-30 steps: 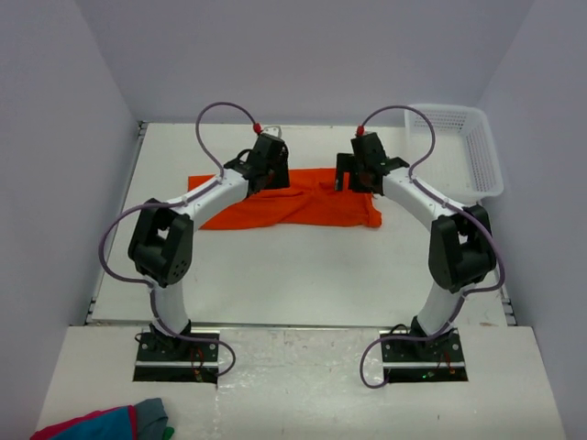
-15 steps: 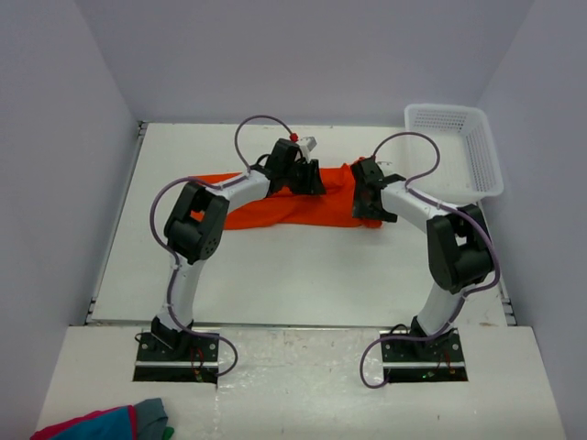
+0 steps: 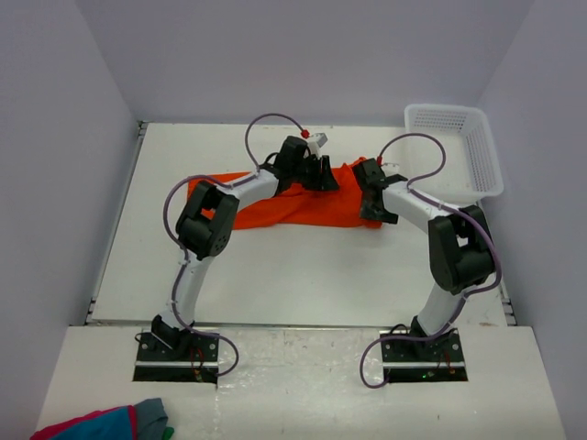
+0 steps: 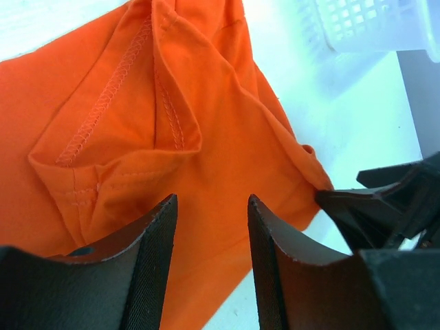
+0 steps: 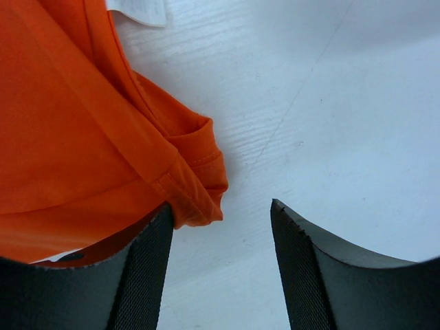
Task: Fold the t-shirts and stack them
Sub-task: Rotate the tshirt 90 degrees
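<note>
The shirt (image 3: 293,206) is seen laid as a long orange band across the far middle of the surface (image 3: 303,275), its left end flat beneath the left arm. Over the band's upper edge, right of centre, the left gripper (image 4: 210,203) is held low, jaws parted by a moderate gap and nothing gripped; only a doubled, stitched hem (image 4: 117,137) is seen ahead of them. At the band's right end the right gripper (image 5: 220,206) is poised, jaws spread wide and empty, with the rolled corner (image 5: 196,185) lying just against the shirt-side jaw and bare surface between the two. A pinch at both spots is judged to be the step in hand. It would be done best if the left jaws were lowered until cloth is actually bunched between them. The right jaws should be shifted toward the shirt so the corner is bracketed, not merely brushed. Both should then be closed together and raised evenly, so the thin cloth is not dragged askew. The basket (image 3: 454,147) is seen well apart at far right.
</note>
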Robot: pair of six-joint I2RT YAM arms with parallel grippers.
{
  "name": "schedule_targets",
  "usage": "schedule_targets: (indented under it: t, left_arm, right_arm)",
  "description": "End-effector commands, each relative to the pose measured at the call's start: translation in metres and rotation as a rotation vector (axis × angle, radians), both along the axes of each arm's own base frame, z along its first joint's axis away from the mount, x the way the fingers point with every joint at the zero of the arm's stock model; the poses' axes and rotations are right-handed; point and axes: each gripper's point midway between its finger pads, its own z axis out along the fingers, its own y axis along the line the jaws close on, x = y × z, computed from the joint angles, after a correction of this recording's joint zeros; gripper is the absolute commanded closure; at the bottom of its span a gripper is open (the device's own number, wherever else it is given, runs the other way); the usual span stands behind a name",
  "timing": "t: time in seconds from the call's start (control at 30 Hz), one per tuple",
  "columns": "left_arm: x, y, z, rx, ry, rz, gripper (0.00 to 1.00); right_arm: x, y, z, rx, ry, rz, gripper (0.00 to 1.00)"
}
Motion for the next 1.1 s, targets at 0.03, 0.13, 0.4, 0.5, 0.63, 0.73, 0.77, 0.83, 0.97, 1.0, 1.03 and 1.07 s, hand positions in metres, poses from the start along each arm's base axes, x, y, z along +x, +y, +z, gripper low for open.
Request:
schedule_targets:
  t: [0.03,0.13,0.4,0.5,0.63,0.73,0.77,0.83,0.97,1.0,1.03,1.07]
  left_arm:
    - [0.008,-0.014,-0.004,-0.036,0.003,-0.018,0.53]
    - [0.011,-0.012,-0.012,-0.025,0.002,-0.009,0.53]
    - [0.02,0.012,-0.02,-0.003,0.009,0.038,0.53]
    - [0.021,0.026,-0.028,0.013,0.021,0.065,0.53]
    - [0.02,0.037,-0.039,0.018,0.045,0.074,0.53]
    - [0.018,0.042,-0.049,0.031,0.058,0.079,0.53]
    - [0.016,0.045,-0.053,0.034,0.065,0.083,0.53]
    - [0.014,0.048,-0.056,0.032,0.073,0.083,0.53]
    - [0.014,0.052,-0.061,0.037,0.08,0.083,0.53]
    - [0.014,0.052,-0.061,0.034,0.083,0.084,0.53]
    - [0.015,0.051,-0.06,0.03,0.079,0.083,0.53]
    - [0.014,0.05,-0.059,0.025,0.079,0.079,0.53]
  right_arm:
    - [-0.002,-0.013,0.014,-0.029,-0.044,-0.073,0.42]
    - [-0.005,-0.016,0.01,-0.036,-0.032,-0.079,0.46]
    - [-0.009,-0.027,-0.001,-0.06,0.006,-0.114,0.86]
    - [-0.003,-0.031,0.002,-0.071,0.002,-0.123,1.0]
    - [0.008,-0.04,0.005,-0.107,0.009,-0.135,1.0]
    - [0.016,-0.048,0.007,-0.154,0.022,-0.152,1.0]
    - [0.019,-0.052,0.007,-0.163,0.03,-0.155,1.0]
    - [0.025,-0.059,0.008,-0.183,0.031,-0.165,1.0]
    - [0.025,-0.075,0.008,-0.257,0.067,-0.209,1.0]
    - [0.024,-0.077,0.009,-0.272,0.065,-0.218,1.0]
    - [0.023,-0.078,0.013,-0.265,0.056,-0.22,0.89]
    - [0.026,-0.075,0.016,-0.252,0.025,-0.216,0.82]
